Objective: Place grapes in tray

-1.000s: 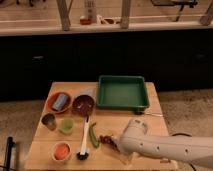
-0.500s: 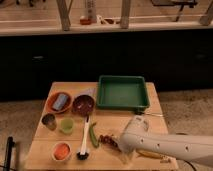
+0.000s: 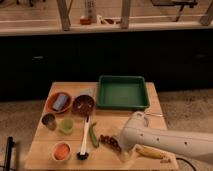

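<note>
I see the gripper (image 3: 123, 149) low over the near part of the table, right at the grapes' (image 3: 108, 140) right end; whether it is open or closed I cannot tell. The grapes lie on the wood just right of the green pepper (image 3: 93, 135), well short of the tray (image 3: 122, 106) at the far side.

Smooth end effector (image 3: 122, 149) by grapes (image 3: 110, 141); plastic tray (image 3: 123, 93), wooden table (image 3: 42, 146).

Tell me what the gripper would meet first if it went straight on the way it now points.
Probably the small bunch of dark red-purple grapes, lying at the wooden table's front close before the gripper, which points down and to the picture's left. Its height above them is unclear.
</note>
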